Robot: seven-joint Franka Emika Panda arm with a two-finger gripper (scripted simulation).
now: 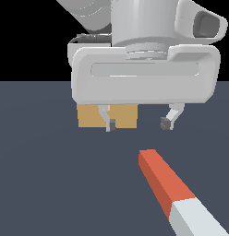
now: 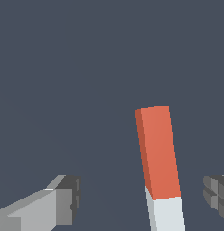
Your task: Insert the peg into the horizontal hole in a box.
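Observation:
The peg [image 1: 169, 186] lies flat on the dark floor in the near part of the exterior view, red-orange half pointing away, white half running out of frame toward the exterior view's right. In the wrist view the peg [image 2: 160, 158] lies between the two fingertips, closer to one of them. My gripper [image 1: 137, 123] hovers open above the floor, behind the peg's red end and not touching it. The tan box [image 1: 122, 116] stands behind the gripper, mostly covered by the hand. The horizontal hole is hidden.
The arm's large grey hand [image 1: 143, 73] fills the upper middle of the exterior view. Dark grey floor [image 1: 51, 184] spreads around the peg and box.

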